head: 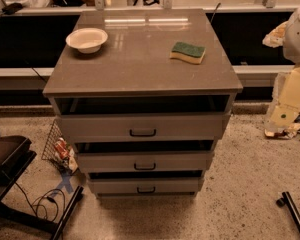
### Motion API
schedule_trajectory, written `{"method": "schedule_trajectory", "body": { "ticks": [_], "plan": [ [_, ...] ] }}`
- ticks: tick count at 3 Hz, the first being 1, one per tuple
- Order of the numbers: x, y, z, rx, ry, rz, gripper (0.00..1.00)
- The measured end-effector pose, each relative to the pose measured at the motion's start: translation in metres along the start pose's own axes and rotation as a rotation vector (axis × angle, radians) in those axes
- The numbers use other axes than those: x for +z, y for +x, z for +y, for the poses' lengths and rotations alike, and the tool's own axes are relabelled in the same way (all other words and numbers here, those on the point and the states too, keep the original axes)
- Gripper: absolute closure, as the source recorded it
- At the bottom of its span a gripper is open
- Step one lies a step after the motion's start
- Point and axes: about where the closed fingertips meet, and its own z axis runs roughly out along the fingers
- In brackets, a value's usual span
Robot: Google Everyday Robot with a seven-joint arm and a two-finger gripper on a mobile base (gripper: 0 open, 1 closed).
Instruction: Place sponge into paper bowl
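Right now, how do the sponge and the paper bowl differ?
The sponge is a rectangular block, green over yellow; the paper bowl is round, white and empty. The sponge lies right on the cabinet top, the paper bowl left. Both rest there, apart. The gripper is in view at the right.

One grey, square-topped desk (140, 59) is counted, with three grey drawers (180, 126), each fitted with one dark handle (142, 132). On the desk are counted one white, round paper bowl (87, 39) at ten o'clock and one yellow, green-topped block sponge (188, 52) at two o'clock. One pale gripper (290, 99) is counted, at three o'clock beside the desk.
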Motion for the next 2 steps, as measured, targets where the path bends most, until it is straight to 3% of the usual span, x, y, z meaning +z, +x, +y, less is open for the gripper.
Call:
{"method": "schedule_trajectory", "body": {
  "ticks": [1,2],
  "plan": [
    [0.0,0.0,0.0,0.0,0.0,0.0,0.0],
    [0.002,0.002,-0.011,0.007,0.049,-0.035,0.0]
  ]
}}
